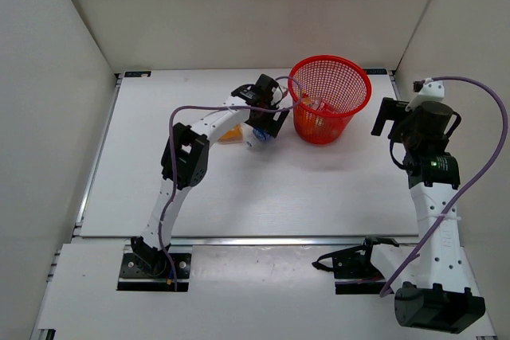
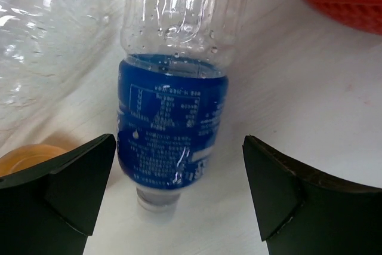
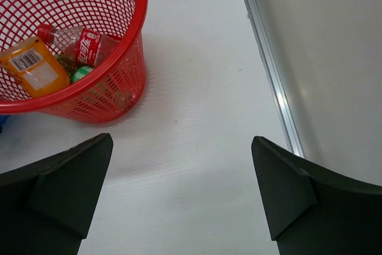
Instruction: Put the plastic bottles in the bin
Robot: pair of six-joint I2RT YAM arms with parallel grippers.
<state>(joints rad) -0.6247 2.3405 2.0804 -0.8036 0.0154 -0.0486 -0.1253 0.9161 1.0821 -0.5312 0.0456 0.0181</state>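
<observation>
Both tools gape — left tool (image 2: 179,150) straddles ribbed clear blue-labelled bottle (image 2: 172,117); right tool (image 3: 182,150) empty near red mesh bin (image 3: 128,79).

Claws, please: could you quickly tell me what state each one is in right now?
Left claw: open, straddling the blue-labelled bottle without gripping it.
Right claw: open, holding nothing.

bin (image 1: 323,127) red mesh | bottle (image 2: 170,129) clear — blue label | table (image 1: 279,189) white
</observation>
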